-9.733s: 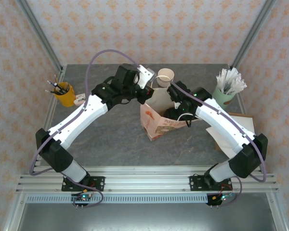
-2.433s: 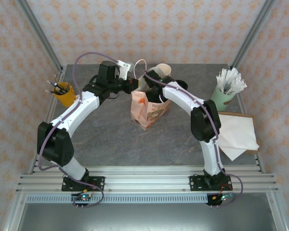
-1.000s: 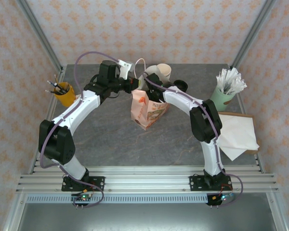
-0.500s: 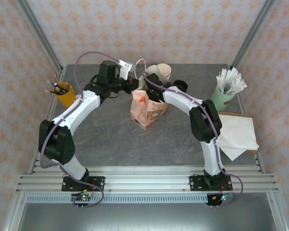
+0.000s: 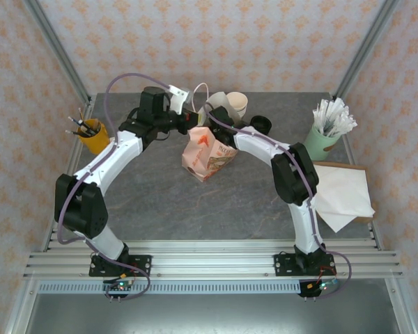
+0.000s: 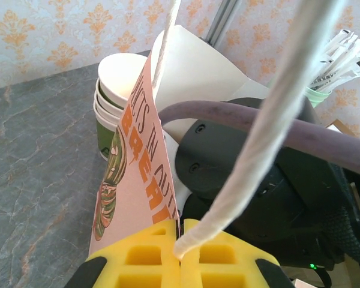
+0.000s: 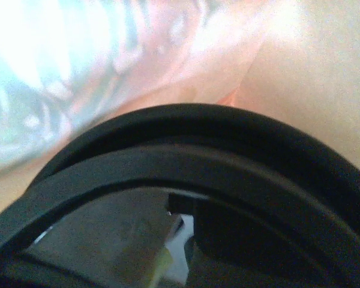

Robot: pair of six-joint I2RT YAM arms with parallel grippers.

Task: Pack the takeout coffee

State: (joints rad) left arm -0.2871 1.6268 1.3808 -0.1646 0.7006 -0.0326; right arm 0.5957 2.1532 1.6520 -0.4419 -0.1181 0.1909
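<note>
- Left end effector [image 6: 180, 241] is clenched on the white handle [image 6: 255, 150] of the paper bag [image 5: 206, 156].
- Right end effector is down inside the bag; whether it is released or grasping, I cannot tell.

The paper bag [image 5: 207, 156] tilts over the middle of the bench [image 5: 160, 202], toward the back. Its cord handle [image 6: 252, 144] is caught in the left gripper [image 5: 193, 120], just behind and left of it. The right arm [image 5: 254, 142] enters the bag's mouth from the right. A stack of cups [image 5: 235, 104] stands directly behind the bag, and a small round object [image 5: 260, 125] sits just right of the arm. At the far right back stands a cup of wrapped sticks [image 5: 325, 139]. Before it, a paper napkin [image 5: 345, 198] lies on a flat sheet [image 5: 345, 167]. A cup of pens [image 5: 92, 136] stands far left.
</note>
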